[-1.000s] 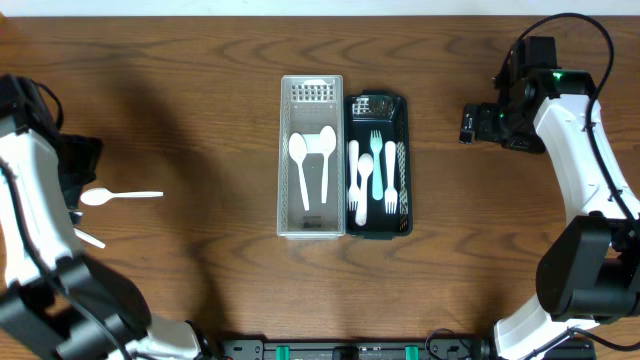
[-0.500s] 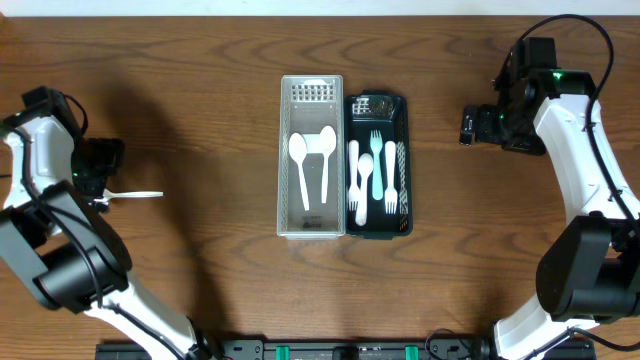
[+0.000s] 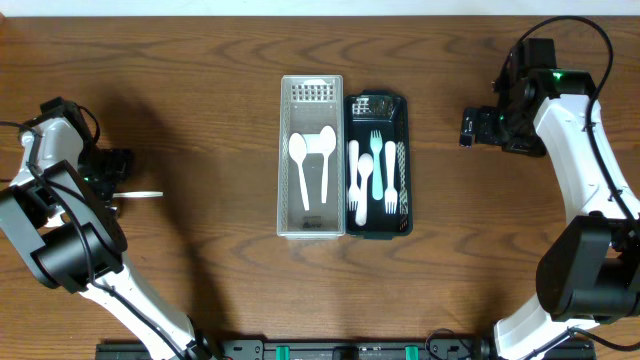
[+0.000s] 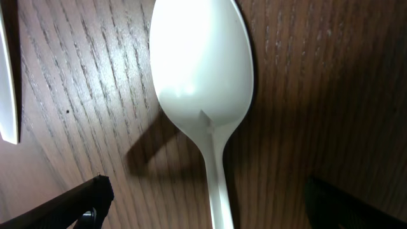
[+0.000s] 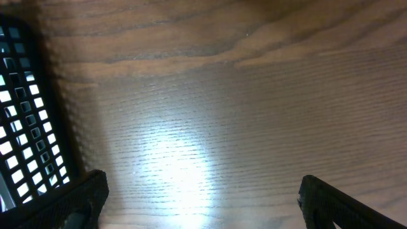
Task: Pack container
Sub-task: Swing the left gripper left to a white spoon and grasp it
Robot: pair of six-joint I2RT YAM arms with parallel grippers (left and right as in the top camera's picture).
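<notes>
We see the left end effector low over the counter at its far left side. Its two fingers are spread wide, one on each side of the handle of a white spoon. They do not touch it, so the end effector is open and grips nothing. The spoon lies flat on the wood with its bowl facing up. At the left edge of the wrist view there is a part of another white utensil; we cannot tell which kind.

The clear container stands in the middle of the counter with two white spoons inside. The black container touches its right side and holds white and teal cutlery.

The right end effector hovers to the right of the black container, also open and empty.
</notes>
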